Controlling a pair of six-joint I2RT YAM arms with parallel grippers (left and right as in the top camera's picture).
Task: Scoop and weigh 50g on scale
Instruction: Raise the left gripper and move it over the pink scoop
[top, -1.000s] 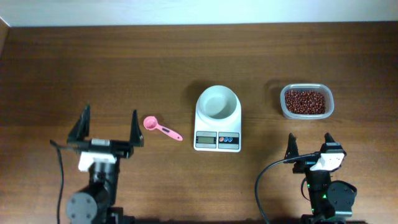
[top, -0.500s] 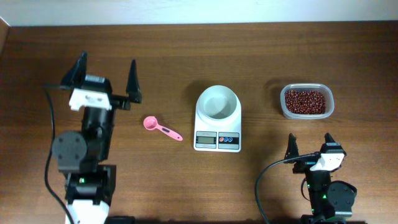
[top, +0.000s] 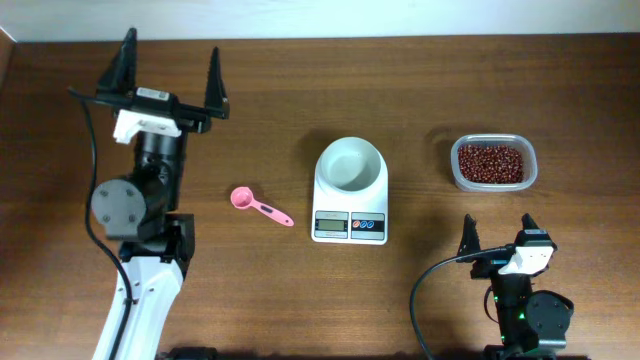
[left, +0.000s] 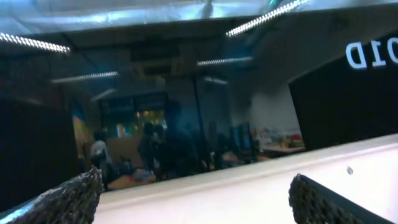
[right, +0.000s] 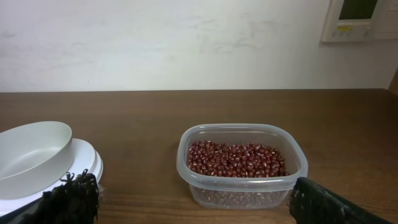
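With both pairs gaping empty, the left arm's fingers (top: 215, 85) are hovering far-left of the pink plastic measuring spoon (top: 262, 209), its handle pointing near-right toward the white digital scale (top: 349, 226), while small red-brown beans (top: 490, 163) are sitting in the clear plastic tub (top: 530, 170) far right.

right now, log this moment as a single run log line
left gripper open, empty | right gripper open, empty | pink spoon on table, not picked up | scale bowl empty | beans in tub
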